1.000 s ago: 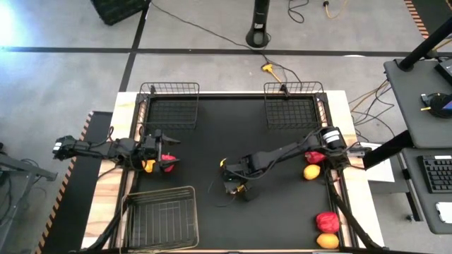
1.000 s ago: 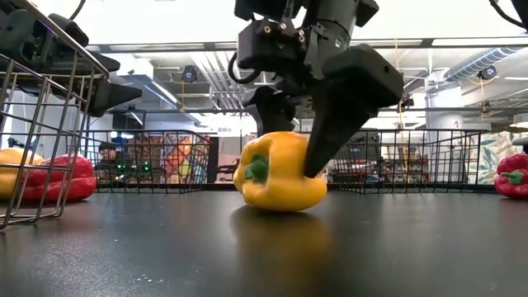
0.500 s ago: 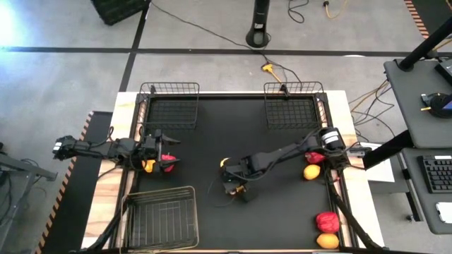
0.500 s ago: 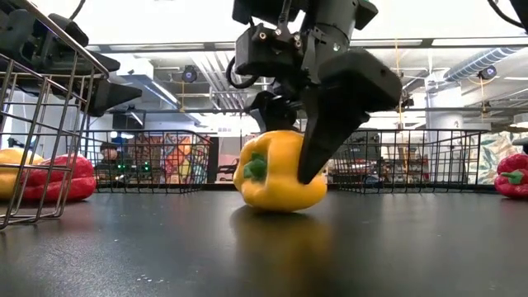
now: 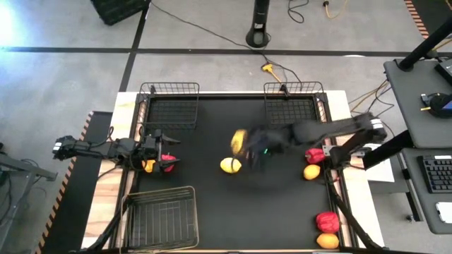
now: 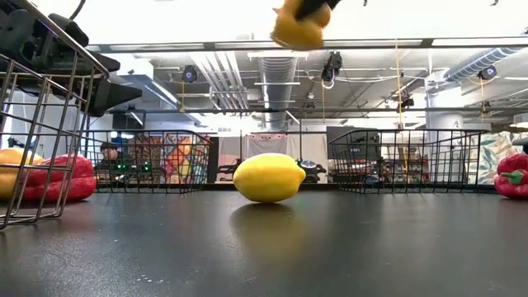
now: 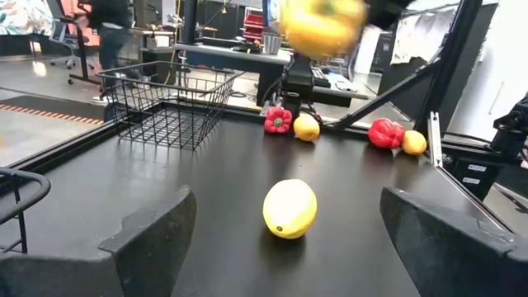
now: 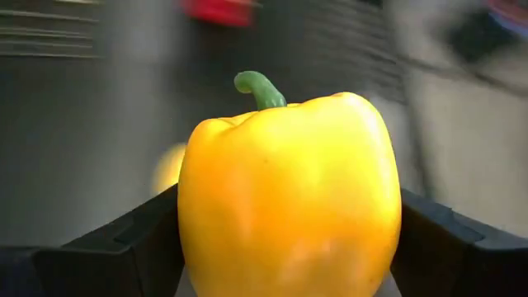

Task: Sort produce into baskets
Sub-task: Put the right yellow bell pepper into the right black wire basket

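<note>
Black surface (image 5: pixel 212 148): lemon-like fruit (image 5: pixel 230 165) mid, three wire baskets (image 5: pixel 169 106) (image 5: pixel 292 104) (image 5: pixel 161 217), red peppers (image 5: pixel 326 221) (image 5: pixel 314 156) and citrus (image 5: pixel 311 171) (image 5: pixel 327 240) along right edge.

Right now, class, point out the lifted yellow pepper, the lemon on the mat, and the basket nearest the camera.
yellow pepper (image 8: pixel 289 198), right wrist view, front skin.
lemon (image 6: pixel 269 177), low view, middle.
basket (image 5: pixel 161 217), high view, mesh floor.
</note>
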